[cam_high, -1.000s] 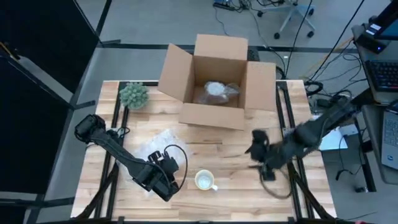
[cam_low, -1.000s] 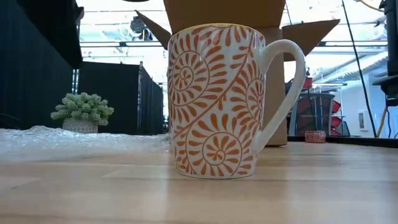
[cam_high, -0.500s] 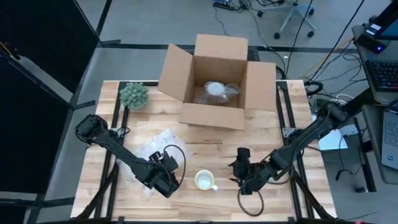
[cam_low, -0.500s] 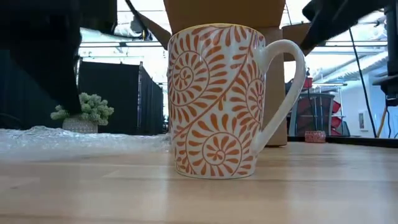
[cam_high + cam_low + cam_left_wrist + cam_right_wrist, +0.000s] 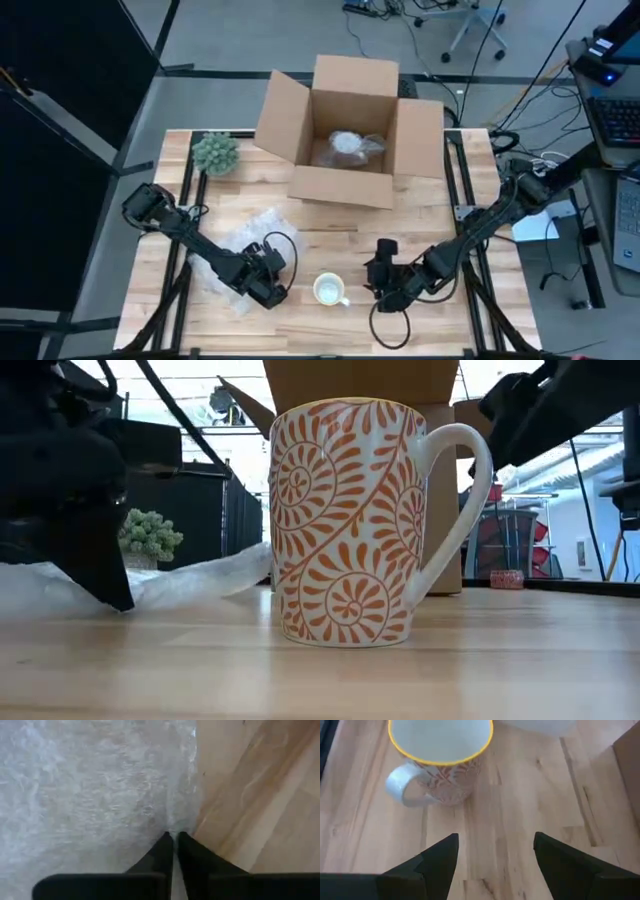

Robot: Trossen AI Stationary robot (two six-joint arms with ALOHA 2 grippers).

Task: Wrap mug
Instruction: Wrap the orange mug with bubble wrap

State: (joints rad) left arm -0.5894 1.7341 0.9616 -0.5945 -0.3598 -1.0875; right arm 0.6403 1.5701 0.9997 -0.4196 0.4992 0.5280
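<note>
Left pincer [image 5: 174,837]: pinching bubble wrap [image 5: 95,785] edge; drag low toward mug [image 5: 329,290] (right pincer [image 5: 492,851] wide, waiting beside).

Wooden table [image 5: 340,245]; mug [image 5: 329,290], bubble wrap [image 5: 245,240], box [image 5: 345,130], plant [image 5: 215,153]

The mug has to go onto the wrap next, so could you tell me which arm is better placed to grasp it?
Probably the right: its gripper is open beside the mug, while the left gripper is shut on the wrap.
</note>
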